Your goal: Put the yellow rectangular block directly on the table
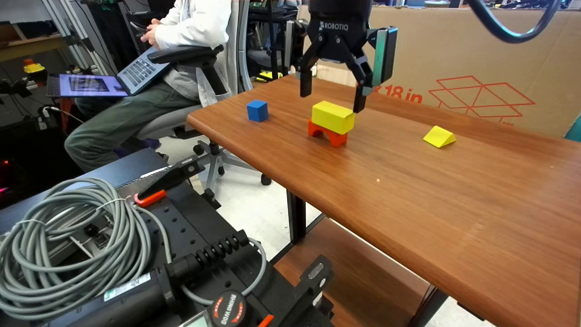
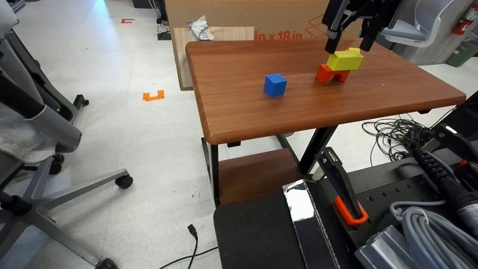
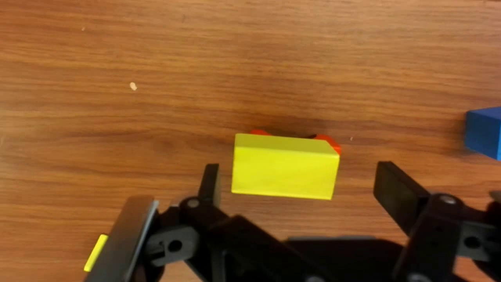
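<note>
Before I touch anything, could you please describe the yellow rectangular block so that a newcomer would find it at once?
On the brown table, look for the arched red block. The yellow rectangular block lies on top of it. Unlike the smaller yellow wedge, which rests directly on the tabletop, this one is box-shaped and raised.

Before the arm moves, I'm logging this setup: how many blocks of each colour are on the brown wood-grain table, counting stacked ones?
Yellow: 2, the bright yellow rectangular block and the smaller yellow wedge-shaped block
Red: 1, the red arch-shaped block under the rectangular one
Blue: 1, the blue cube
Total: 4
</note>
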You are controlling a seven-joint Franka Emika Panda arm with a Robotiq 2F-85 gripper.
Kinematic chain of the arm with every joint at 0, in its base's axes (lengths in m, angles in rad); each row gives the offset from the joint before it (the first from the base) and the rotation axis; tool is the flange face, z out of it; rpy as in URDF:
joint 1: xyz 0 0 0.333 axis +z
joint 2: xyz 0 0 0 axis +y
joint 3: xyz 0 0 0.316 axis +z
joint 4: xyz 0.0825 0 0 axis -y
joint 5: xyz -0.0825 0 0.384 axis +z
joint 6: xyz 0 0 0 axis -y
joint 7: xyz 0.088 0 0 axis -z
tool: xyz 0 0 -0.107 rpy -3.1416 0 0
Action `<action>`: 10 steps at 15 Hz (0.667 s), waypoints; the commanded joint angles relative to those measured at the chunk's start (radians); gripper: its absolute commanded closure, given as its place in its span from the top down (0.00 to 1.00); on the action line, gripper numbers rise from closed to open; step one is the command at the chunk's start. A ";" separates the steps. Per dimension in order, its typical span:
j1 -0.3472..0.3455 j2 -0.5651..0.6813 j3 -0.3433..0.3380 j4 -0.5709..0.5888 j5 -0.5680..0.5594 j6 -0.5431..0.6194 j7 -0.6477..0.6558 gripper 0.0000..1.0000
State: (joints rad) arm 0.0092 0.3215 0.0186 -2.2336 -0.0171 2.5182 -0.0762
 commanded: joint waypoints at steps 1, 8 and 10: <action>0.015 0.032 -0.017 0.007 -0.046 0.042 0.030 1.00; 0.012 0.049 -0.018 0.012 -0.057 0.045 0.038 0.68; 0.009 0.043 -0.016 0.013 -0.048 0.037 0.039 0.51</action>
State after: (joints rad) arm 0.0093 0.3598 0.0099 -2.2326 -0.0539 2.5429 -0.0606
